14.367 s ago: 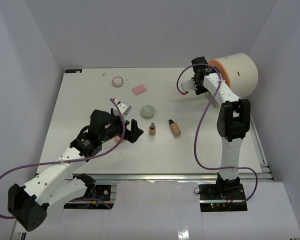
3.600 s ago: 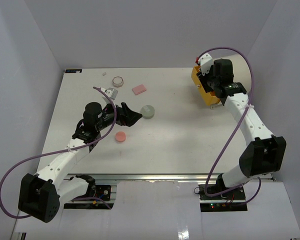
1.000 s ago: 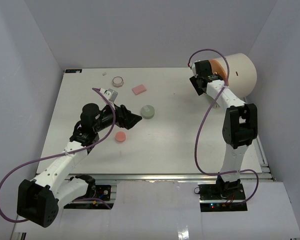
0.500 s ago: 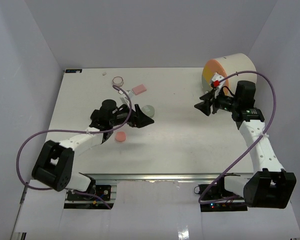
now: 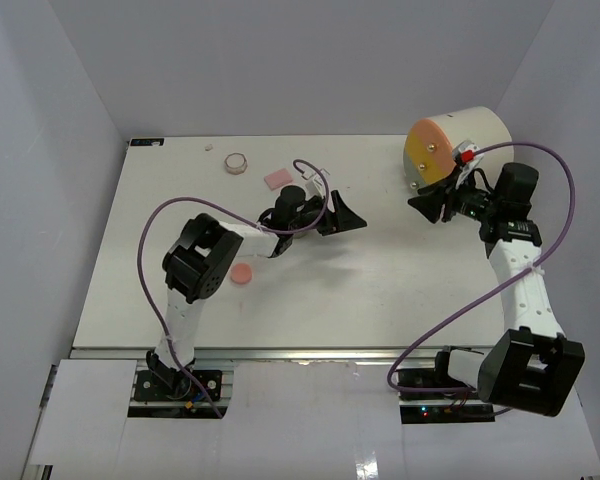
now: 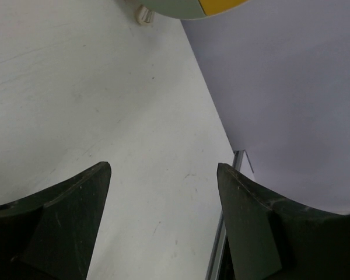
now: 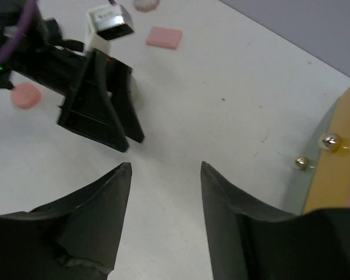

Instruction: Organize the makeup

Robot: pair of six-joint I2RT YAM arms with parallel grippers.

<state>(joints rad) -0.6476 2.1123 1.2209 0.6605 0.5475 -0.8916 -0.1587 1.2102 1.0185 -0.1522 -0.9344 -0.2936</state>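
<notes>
Jaws of both arms parted and empty, left gripper (image 6: 163, 169) over the table (image 5: 380, 290) middle, right gripper (image 7: 166, 166) beside the far-right case (image 5: 460, 140), pink disc (image 5: 241, 273) near left, pink pad (image 5: 277, 178) and small jar (image 5: 237, 162) far left

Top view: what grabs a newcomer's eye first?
The big cream drum case with its orange front stands at the far right of the table, the right hand open in front of it. The left arm stretches across mid-table, its left hand open and empty, a pink disc lying by its elbow.
</notes>
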